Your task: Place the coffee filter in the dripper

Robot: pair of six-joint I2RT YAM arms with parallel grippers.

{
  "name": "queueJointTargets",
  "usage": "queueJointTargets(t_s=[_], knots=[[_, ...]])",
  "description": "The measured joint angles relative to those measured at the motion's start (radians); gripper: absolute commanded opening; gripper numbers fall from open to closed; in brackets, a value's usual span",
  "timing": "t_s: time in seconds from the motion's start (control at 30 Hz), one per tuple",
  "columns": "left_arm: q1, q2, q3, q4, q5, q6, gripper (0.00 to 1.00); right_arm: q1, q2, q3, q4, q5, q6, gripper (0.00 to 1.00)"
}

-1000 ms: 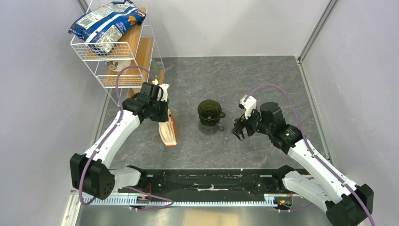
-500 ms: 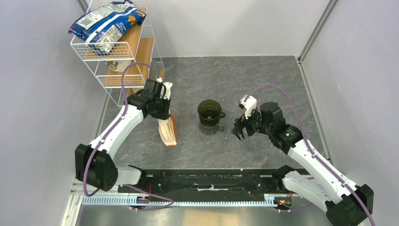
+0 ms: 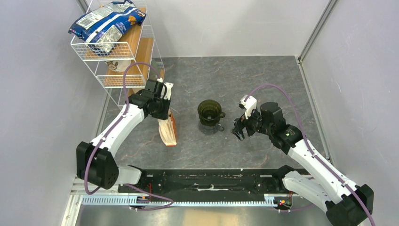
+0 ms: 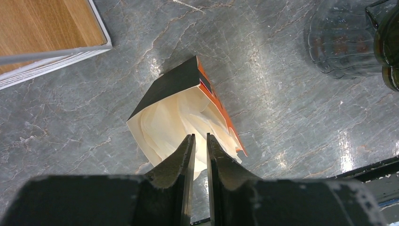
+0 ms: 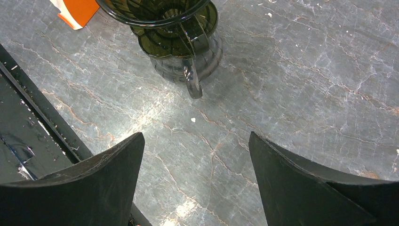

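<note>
While your left arm has drawn its shoulder and elbow inward over the last second and nudged the left gripper [image 4: 199, 139] a touch toward 3 o'clock, nothing else has shifted. The packet of filters [image 3: 168, 133] lies where it lay. The right gripper [image 3: 236, 133] hangs unmoved at 3 o'clock of the dripper [image 3: 208, 111], its jaws spread wide on nothing.

By the look of it you are at the picking step. No paper is drawn out yet, and the dripper shows no white inside as it perches on the glass cup [image 5: 207, 56].

Your left jaws have narrowed to a slit over the coffee filter [image 4: 171, 123], which sits in the packet's mouth. Paper shows through the slit, but you cannot tell whether it is pinched.

Seen from overhead, the packet's long axis runs about 11 to 5 o'clock. From the left wrist, its narrow dark corner points to 12 and the filter's wide fanned edge faces 6, toward your fingertips.
</note>
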Motion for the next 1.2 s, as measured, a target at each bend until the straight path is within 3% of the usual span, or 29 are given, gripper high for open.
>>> queueJointTargets(t_s=[1.2], knots=[[0.000,0.011,-0.033,-0.015,-0.024,0.000,0.24,0.000,-0.003,0.000,0.000,0.003,0.000,0.90]])
